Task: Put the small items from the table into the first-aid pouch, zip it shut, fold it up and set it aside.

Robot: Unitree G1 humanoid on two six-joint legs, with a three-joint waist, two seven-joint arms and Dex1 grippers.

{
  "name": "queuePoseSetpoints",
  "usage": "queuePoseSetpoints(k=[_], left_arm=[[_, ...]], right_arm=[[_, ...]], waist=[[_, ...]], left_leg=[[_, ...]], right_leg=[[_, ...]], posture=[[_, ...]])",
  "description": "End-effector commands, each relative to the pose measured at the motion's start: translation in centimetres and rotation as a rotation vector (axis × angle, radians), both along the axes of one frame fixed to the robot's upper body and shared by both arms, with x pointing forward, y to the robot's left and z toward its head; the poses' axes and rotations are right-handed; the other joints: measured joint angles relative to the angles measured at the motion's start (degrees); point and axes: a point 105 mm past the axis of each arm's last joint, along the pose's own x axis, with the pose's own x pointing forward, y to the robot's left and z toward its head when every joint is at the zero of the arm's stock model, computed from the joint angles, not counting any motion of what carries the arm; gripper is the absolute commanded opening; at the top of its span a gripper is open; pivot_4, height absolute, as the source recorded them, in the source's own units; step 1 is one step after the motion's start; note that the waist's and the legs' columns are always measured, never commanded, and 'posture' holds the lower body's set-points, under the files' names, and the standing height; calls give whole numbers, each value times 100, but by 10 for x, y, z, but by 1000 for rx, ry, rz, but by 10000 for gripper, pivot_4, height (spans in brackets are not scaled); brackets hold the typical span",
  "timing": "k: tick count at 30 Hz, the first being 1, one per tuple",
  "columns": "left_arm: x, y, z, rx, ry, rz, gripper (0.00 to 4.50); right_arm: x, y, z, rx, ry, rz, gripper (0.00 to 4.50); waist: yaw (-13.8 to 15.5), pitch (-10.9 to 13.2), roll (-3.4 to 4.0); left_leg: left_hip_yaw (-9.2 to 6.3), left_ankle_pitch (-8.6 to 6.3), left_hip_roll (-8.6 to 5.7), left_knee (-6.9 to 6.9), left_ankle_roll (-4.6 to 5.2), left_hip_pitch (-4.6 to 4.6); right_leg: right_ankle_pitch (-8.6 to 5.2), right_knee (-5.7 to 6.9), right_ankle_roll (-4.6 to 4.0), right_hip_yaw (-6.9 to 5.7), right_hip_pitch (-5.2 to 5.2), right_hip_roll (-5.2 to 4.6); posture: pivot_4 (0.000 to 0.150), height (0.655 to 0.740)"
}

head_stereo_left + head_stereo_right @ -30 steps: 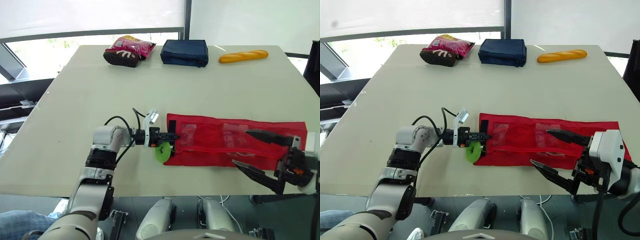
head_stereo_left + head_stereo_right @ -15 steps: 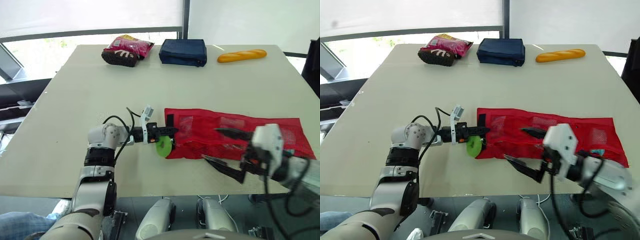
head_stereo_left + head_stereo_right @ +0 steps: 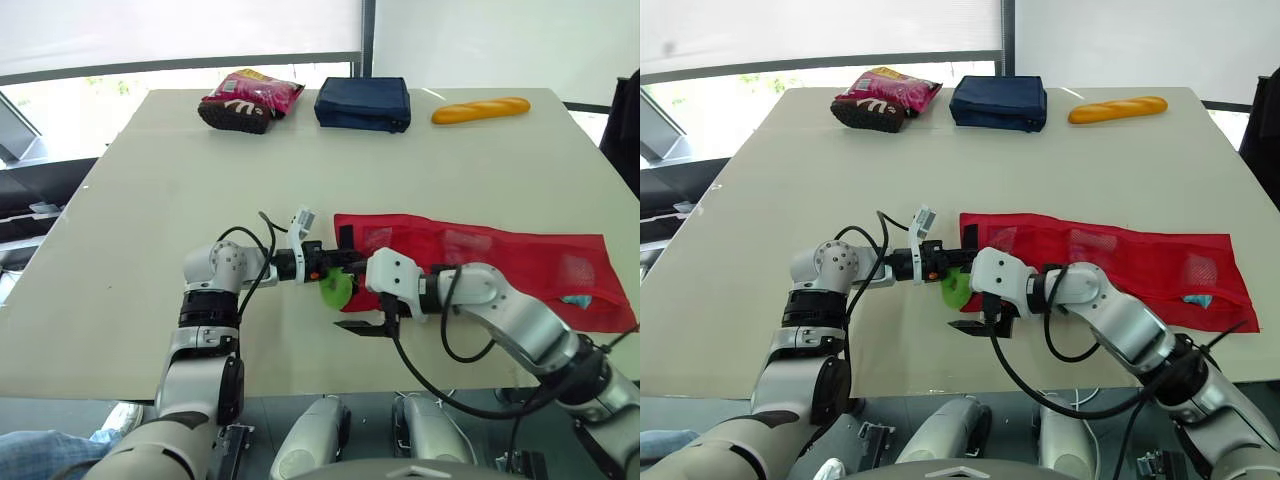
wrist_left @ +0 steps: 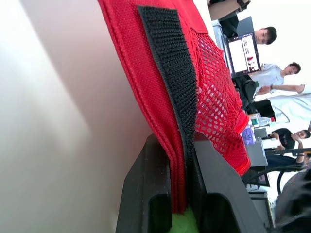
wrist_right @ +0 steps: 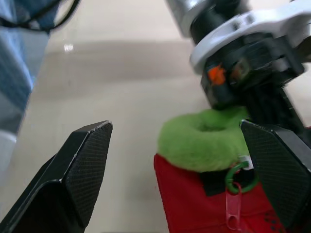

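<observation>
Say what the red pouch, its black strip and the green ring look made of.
The red pouch: woven synthetic fabric, matte, with open mesh panels. The black strip: fuzzy, bristly texture, likely hook-and-loop. The green ring: soft plush or fleece, nap visible; core unknown.

The pouch [image 3: 500, 262] lies lengthwise across the near tabletop [image 3: 150, 200], its left end pinched by the left gripper [image 3: 345, 268]. A fuzzy ring [image 3: 336, 292] sits against that end, between the spread fingers of the right gripper [image 5: 176, 128]. A small item [image 3: 575, 299], hard to make out, lies in the pouch's right end. Along the far edge, left to right, lie a snack bag [image 3: 250, 98], a case [image 3: 362, 103] and a bread loaf [image 3: 482, 109].
</observation>
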Motion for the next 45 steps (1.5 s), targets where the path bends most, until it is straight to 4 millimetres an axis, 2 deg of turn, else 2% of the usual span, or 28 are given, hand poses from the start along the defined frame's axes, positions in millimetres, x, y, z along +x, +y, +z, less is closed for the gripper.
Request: queuePoseSetpoints(k=[1, 5, 6, 7, 8, 10, 11, 12, 14, 15, 17, 19, 23, 28, 32, 41, 45], left_arm=[[3, 2, 12, -44, -26, 20, 17], [3, 2, 12, -43, -23, 17, 17], [3, 2, 12, -43, -24, 14, 0], [3, 2, 13, -44, -24, 13, 0], [3, 2, 13, -45, -25, 13, 0], [4, 1, 14, -50, -22, 11, 0], [4, 1, 14, -52, -20, 8, 0], [4, 1, 14, -53, -18, 5, 0], [3, 0, 15, -57, -14, 1, 0], [3, 0, 15, -58, -13, 0, 0], [3, 0, 15, -58, -11, -1, 0], [3, 0, 15, -55, -13, -2, 0], [5, 3, 14, -39, -26, 7, 0], [6, 7, 13, -27, -37, 15, 0], [6, 8, 12, -19, -45, 8, 0], [4, 14, 7, 11, -74, -6, 0], [2, 14, 5, 24, -89, -22, 0]], right_arm=[[-1, 5, -8, -23, -1, 47, 45000], [6, 3, -20, -73, -35, 28, 45000], [7, 2, -21, -78, -41, 20, 39759], [8, 1, -22, -85, -49, 14, 38175], [8, 0, -23, -92, -59, 10, 34309], [13, -5, -26, -121, -100, -10, 21142], [14, -7, -26, -131, -117, -17, 21142], [16, -8, -26, -132, -126, -28, 15763], [17, -9, -24, -137, -150, -31, 9511], [18, -9, -24, -140, -162, -33, 4741], [22, -11, -23, -156, -194, -37, 1076], [23, -12, -21, -149, -204, -43, 1076], [18, -11, -4, -57, -167, -51, 1076], [-4, -13, 22, 132, 3, -44, 1076], [-15, -25, 32, 167, 51, -62, 1076], [-8, -69, 43, 268, 82, -292, 1076], [-8, -79, 45, 335, 104, -373, 1076]], waist=[[-8, 0, 0], [-16, 0, 0], [-15, 0, 0], [-14, 0, 0], [-13, 0, 0], [-12, 0, 0], [-11, 0, 0], [-11, 0, 0], [-11, 0, 0], [-11, 0, 0], [-11, 0, 0], [-12, 0, 0], [-11, 0, 0], [-11, 0, 1], [-6, 1, 1], [-3, 1, 1], [0, 1, 1]], left_leg=[[-1, 0, 0, 0, -1, 1], [-4, 3, 1, -2, -7, 1], [-5, 3, 1, -2, -7, 1], [-4, 3, 1, -2, -7, 1], [-5, 3, 0, -2, -7, 1], [-5, 3, 0, -2, -8, 1], [-4, 3, 0, -2, -8, 2], [-5, 1, 0, -2, -11, 2], [-5, 1, 0, -2, -12, 2], [-5, 1, 0, -2, -12, 2], [-4, 1, 0, -2, -13, 3], [-5, 1, 0, -2, -14, 3], [-5, 0, 0, -2, -15, 2], [-9, 0, 1, -4, -15, 1], [-10, -3, 1, -5, -20, 1], [-10, -4, 1, -7, -21, 0], [-9, -4, 1, -10, -21, 1]], right_leg=[[0, 1, 0, -1, -1, 1], [1, 5, -2, -2, -3, 3], [1, 5, -2, -1, -2, 2], [1, 5, -2, -1, -2, 2], [1, 5, -2, -1, -3, 3], [1, 5, -2, -1, -3, 3], [1, 5, -3, -1, -2, 3], [1, 5, -2, -1, -3, 3], [1, 5, -2, -1, -2, 3], [1, 5, -2, -1, -2, 3], [1, 5, -2, -1, -2, 3], [1, 5, -2, -1, -2, 3], [1, 5, -2, -1, -2, 3], [1, 5, -3, -3, -2, 3], [1, 4, -3, -4, -2, 2], [1, 4, -2, -3, -2, 1], [0, 3, -2, -1, -2, 1]], posture=[[1500, 7293], [1500, 7293], [1500, 7293], [1500, 7293], [1500, 7293], [1500, 7293], [1500, 7293], [1500, 7293], [1500, 7293], [1500, 7293], [1500, 7293], [1500, 7293], [1500, 7293], [1500, 7293], [1500, 7293], [1500, 7293], [1500, 7293]])
